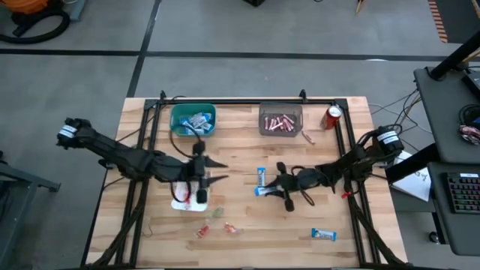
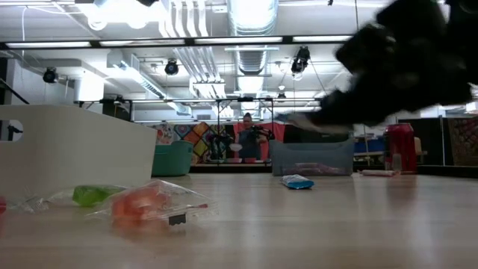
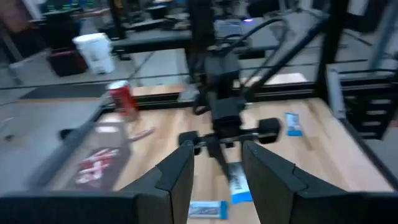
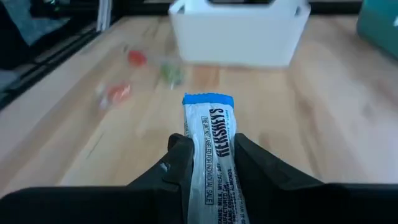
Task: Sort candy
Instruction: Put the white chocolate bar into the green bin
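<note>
Hidden and unreadable parts

The white bin (image 1: 184, 201) lies mostly under the left arm; the Hershey's bar (image 4: 211, 155) runs off the picture's lower edge; sweets in the teal bin (image 1: 193, 120) are too small to tell apart.

Bright even overhead light, ceiling lamps (image 2: 172, 67) glaring in low view upper half; left wrist view motion-blurred, foreground candy (image 2: 146, 203) soft.

White bin (image 4: 239, 34) blocks ahead; bare table (image 4: 323, 118) beside it.
</note>
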Controlling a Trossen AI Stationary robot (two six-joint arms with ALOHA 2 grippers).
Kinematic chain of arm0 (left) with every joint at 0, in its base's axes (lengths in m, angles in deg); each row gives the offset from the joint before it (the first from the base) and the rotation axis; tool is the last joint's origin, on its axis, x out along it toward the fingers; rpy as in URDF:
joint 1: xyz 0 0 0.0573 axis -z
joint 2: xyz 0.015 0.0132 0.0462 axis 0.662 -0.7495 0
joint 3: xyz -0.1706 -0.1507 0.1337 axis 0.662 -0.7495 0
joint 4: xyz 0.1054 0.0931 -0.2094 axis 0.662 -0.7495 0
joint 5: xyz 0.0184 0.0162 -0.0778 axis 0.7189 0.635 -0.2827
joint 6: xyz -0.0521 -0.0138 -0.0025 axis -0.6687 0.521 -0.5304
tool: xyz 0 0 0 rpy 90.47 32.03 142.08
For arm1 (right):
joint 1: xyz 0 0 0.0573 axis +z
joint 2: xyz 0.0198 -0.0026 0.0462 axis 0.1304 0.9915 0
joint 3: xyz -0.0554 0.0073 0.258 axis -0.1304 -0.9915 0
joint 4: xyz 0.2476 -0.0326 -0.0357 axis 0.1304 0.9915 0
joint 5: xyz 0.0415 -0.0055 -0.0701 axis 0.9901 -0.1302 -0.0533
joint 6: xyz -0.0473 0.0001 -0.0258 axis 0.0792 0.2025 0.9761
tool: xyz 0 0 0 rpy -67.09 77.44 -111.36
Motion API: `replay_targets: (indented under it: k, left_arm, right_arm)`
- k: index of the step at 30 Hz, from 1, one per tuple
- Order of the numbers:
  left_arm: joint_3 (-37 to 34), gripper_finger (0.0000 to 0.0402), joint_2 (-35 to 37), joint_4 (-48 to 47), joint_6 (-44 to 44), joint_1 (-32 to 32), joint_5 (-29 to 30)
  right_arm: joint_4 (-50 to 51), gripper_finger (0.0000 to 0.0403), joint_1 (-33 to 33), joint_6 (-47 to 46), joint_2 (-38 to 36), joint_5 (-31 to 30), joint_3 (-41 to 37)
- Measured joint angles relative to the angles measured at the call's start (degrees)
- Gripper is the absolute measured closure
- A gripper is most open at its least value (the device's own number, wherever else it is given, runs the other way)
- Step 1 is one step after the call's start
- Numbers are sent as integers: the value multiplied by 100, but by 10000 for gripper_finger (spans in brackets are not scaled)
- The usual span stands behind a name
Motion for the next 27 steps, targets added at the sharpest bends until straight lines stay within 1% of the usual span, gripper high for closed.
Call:
replay_targets:
  k: [2,5,6,9,12,17,23,27]
  left_arm:
    - [-5,278,326,-368,-22,3,260]
    - [-7,278,728,-781,-42,1,655]
    - [-7,278,832,-896,-44,1,738]
    - [-18,278,1097,-1113,-46,3,761]
    - [-57,278,1311,-1159,-48,3,762]
    - [-87,278,1586,-1333,-48,3,763]
    - [-87,278,1799,-1493,-48,3,761]
    - [-87,278,1887,-1528,-47,3,759]
  right_arm:
    - [580,315,-165,129,-128,22,427]
    - [1825,315,-428,405,-195,19,1195]
    - [2222,315,-517,487,-180,16,1484]
    - [2928,314,-802,794,-107,14,2198]
    - [3157,314,-1109,1125,-12,11,2704]
    - [3259,314,-1725,1424,181,573,3436]
    - [3264,314,-2301,1565,756,965,4222]
    - [3294,314,-2578,1613,1321,1307,4890]
